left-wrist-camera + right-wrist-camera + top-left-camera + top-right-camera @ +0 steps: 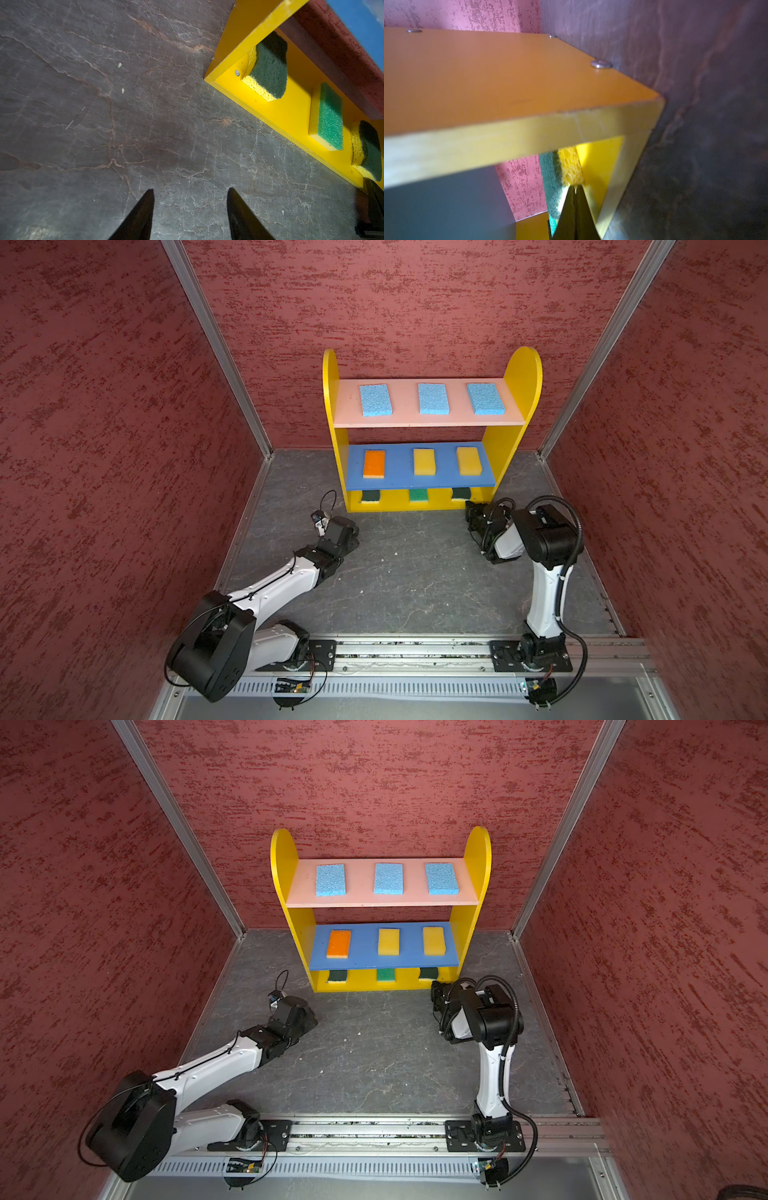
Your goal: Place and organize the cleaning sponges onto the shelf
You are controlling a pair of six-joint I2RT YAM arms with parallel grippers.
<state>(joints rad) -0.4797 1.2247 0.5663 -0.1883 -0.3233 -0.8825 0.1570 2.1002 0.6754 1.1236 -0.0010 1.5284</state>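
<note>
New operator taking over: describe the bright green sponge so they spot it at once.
Find the yellow-sided shelf against the back wall and look below its blue middle board to the bottom level. Three sponges sit there in a row; the bright green sponge is the middle one. It is straight-edged, while the dark green sponges flanking it have wavy edges.

The right tool (pixel 575 188) has its jaws closed, tips touching the yellow porous base of a green-topped sponge (pixel 569 166) on the bottom board (pixel 600 158) of the shelf (pixel 629 166). Its yellow side panel (pixel 508 79) is very close, the dark worktop (pixel 706 145) beside it.
</note>
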